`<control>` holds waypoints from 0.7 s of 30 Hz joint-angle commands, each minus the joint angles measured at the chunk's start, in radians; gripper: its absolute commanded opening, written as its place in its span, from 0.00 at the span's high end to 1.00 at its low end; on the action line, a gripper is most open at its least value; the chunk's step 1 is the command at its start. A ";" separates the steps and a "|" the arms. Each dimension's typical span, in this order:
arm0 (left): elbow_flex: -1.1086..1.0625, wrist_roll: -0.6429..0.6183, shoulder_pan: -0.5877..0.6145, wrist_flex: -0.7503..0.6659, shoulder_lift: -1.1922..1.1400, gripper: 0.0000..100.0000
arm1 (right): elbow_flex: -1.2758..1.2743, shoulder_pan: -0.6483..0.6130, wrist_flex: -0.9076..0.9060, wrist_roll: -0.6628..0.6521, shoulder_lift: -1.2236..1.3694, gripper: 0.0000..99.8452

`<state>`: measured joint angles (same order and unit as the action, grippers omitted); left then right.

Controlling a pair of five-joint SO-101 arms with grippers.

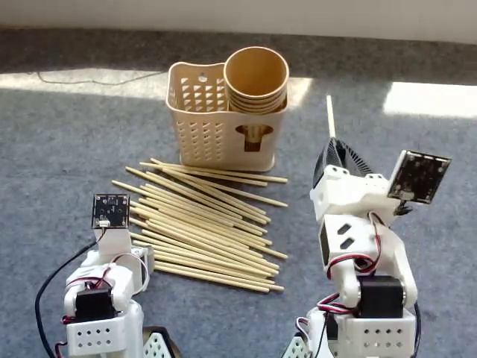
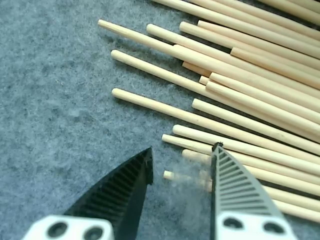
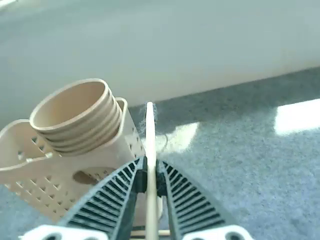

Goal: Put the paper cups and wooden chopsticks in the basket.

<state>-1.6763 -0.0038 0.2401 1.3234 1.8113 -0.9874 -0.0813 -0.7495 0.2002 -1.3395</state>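
- Left gripper (image 2: 183, 148): claw spread, hanging over the near ends of the loose sticks.
- Wooden chopsticks (image 1: 205, 227): roughly two dozen, too overlapped for an exact count; pale, round, heaped on the grey carpet (image 1: 67, 171) in front of the basket.
- Basket (image 1: 197, 127): one, cream, perforated.
- Paper cups (image 1: 257, 101): about five, tan, nested in the basket's right end.
- Right gripper (image 3: 151, 165): pinching one chopstick (image 3: 150, 130) upright, right of the basket.
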 commanded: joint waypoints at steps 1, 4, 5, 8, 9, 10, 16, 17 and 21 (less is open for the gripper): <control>-0.019 -0.009 -0.016 0.005 0.012 0.81 | -0.038 0.041 0.067 -0.031 0.039 1.00; -0.019 -0.009 -0.016 0.005 0.012 0.81 | -0.088 0.070 0.154 -0.032 0.137 0.99; -0.019 -0.009 -0.016 0.005 0.012 0.81 | -0.104 0.074 0.180 -0.032 0.182 0.99; -0.019 -0.009 -0.016 0.005 0.012 0.81 | -0.114 0.081 0.216 -0.032 0.351 0.99; -0.019 -0.009 -0.016 0.005 0.012 0.81 | -0.116 0.088 0.216 -0.032 0.409 0.99; -0.019 -0.009 -0.016 0.005 0.012 0.81 | -0.105 0.091 0.217 -0.032 0.467 0.99; -0.019 -0.009 -0.016 0.005 0.012 0.81 | 0.050 0.096 0.213 -0.032 0.792 0.99; -0.019 -0.009 -0.016 0.005 0.012 0.81 | 0.068 0.096 0.213 -0.032 0.837 0.99; -0.019 -0.009 -0.016 0.005 0.012 0.81 | 0.125 0.096 0.213 -0.032 0.981 0.99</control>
<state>-1.6763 -0.0038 0.2401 1.3234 1.8113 -0.9413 0.0031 -0.5593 0.1818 -0.4250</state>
